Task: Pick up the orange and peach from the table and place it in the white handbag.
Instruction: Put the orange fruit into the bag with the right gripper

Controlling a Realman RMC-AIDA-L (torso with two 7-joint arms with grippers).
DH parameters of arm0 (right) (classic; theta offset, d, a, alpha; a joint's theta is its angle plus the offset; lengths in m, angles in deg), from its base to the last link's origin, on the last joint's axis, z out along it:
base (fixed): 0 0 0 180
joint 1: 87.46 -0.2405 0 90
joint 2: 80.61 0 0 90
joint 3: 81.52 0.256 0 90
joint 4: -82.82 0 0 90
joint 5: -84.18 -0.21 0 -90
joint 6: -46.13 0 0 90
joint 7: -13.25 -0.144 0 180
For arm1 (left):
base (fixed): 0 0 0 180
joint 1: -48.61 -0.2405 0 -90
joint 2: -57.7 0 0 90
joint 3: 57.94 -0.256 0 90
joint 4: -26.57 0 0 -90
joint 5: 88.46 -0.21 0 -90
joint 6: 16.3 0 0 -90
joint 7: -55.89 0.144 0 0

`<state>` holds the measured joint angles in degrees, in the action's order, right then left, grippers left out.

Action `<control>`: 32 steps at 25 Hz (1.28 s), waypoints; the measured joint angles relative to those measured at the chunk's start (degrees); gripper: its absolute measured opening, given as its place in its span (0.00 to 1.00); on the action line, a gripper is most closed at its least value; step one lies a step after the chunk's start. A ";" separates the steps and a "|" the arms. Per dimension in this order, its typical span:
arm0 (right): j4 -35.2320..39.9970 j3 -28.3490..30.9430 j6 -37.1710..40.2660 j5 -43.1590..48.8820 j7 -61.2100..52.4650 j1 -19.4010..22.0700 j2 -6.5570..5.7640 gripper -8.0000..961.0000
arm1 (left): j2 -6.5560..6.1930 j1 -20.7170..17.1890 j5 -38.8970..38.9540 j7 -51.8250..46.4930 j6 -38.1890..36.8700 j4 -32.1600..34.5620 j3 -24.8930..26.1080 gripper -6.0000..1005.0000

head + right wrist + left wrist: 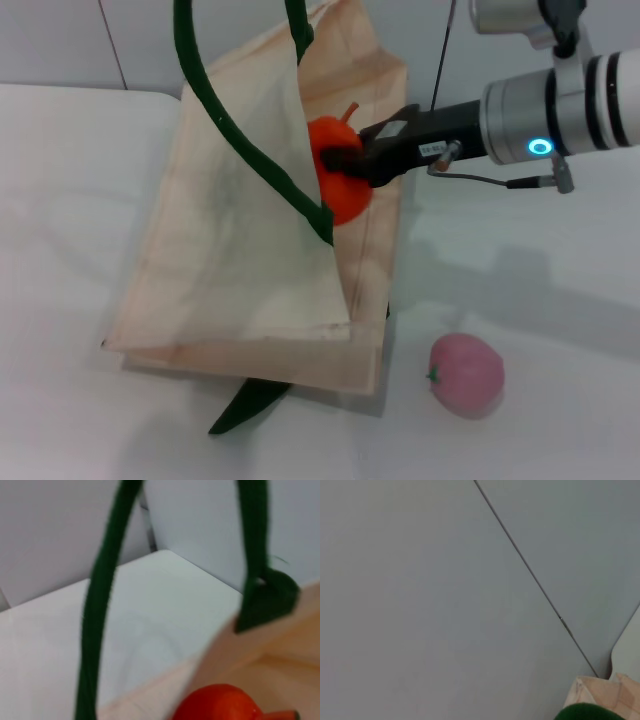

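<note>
Orange [340, 180] gripped between the black fingers of the right gripper [352, 160], held at the mouth of the white handbag [240, 260], partly behind the raised front panel, reddish stem pointing up and away. Right arm reaching in from the right edge of the head view, roughly level, wrist ring lit blue. White handbag lying on the white table [60, 200], front panel lifted by the dark green strap [250, 150] running up out of the top of the head view, mouth gaping toward the right arm. Lower panel flat on the table, near edge squared off, second strap [250, 400] poking out from beneath that edge. Peach [466, 375] resting on the table near the bag's near right corner, apart from it, green stem tip facing the bag. Open tabletop to the left of the bag and around the peach; far table edge meeting a grey wall behind. In the right wrist view, orange [220, 702] close under the camera, strap [102, 605] crossing in front, the other end stitched to the bag rim [265, 595]. Left gripper not seen in any view; left wrist view showing only grey wall [445, 580], a corner of bag fabric [600, 695] and a bit of green strap [585, 712].
</note>
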<state>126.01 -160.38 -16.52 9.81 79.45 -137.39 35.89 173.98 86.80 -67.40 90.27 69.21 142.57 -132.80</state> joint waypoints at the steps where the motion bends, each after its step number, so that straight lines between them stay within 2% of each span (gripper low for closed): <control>1: 0.00 0.00 0.00 0.00 0.00 0.00 0.00 0.13 | 0.00 0.02 0.00 -0.01 -0.01 -0.01 -0.07 0.14; 9: -4.45 -2.01 0.44 -1.41 2.46 -4.15 -0.05 0.07 | 0.00 0.30 0.04 -0.42 -0.75 -0.08 -0.47 0.14; 15: -5.75 -1.41 0.48 -1.49 2.37 -5.12 -0.26 0.07 | 0.00 0.37 -0.34 -0.45 -0.79 -0.08 -0.53 0.14; 17: -5.81 -1.42 0.44 -1.49 2.28 -5.19 -0.27 0.20 | 0.00 0.36 -0.42 -0.45 -0.79 -0.08 -0.55 0.14; 22: -7.12 -1.34 0.59 -1.49 2.07 -5.67 -0.35 0.40 | -0.06 0.41 -0.46 -0.45 -0.79 -0.13 -0.55 0.14; 32: -8.59 -1.04 1.35 -1.45 2.05 -6.23 -0.41 0.65 | -0.09 0.34 -0.58 -0.40 -0.79 -0.17 -0.55 0.14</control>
<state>117.41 -161.42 -15.17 8.37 81.50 -143.62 35.48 173.89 87.14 -67.98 89.86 68.42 142.40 -133.35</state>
